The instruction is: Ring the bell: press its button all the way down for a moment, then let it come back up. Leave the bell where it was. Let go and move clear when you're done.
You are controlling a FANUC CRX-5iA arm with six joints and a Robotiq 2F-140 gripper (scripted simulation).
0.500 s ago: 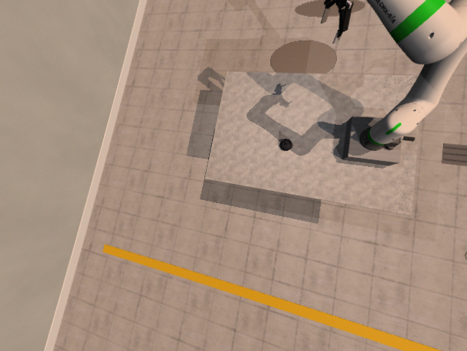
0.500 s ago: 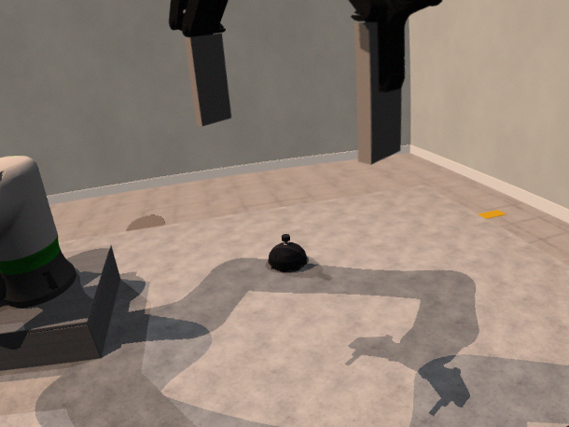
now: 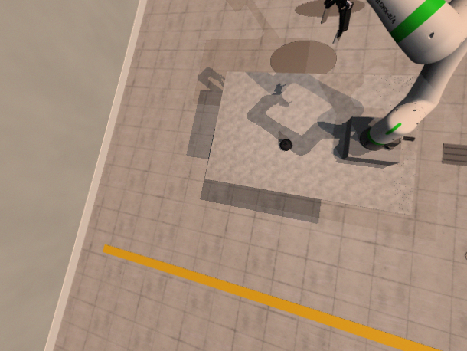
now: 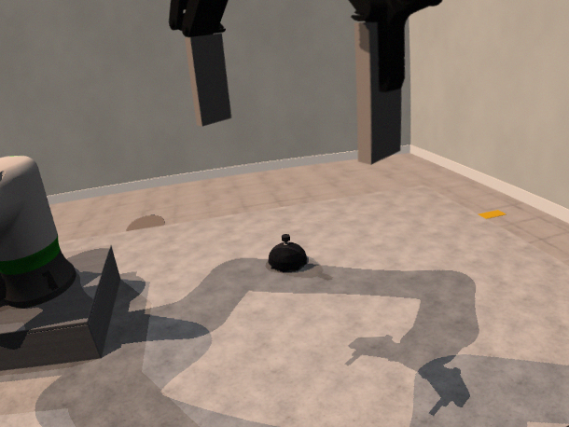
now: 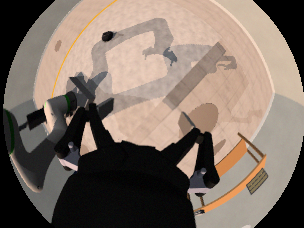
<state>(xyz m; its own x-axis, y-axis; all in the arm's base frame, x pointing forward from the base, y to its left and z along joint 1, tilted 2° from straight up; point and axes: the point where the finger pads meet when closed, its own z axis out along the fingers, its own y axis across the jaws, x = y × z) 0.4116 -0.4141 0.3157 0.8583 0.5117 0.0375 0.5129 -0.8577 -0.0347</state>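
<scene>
Black dome bell (image 4: 287, 257) on the stone-patterned table (image 4: 490, 289), its button (image 4: 285, 239) up, well apart from the arm's dark base block (image 4: 104, 298), gripper (image 4: 298, 93) high above the bell, jaws spread wide, pinching nothing.

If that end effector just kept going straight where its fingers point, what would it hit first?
Probably the table top, not the bell. The open end effector points downward, high up; the wrist view shows the bell well off to one side.
</scene>
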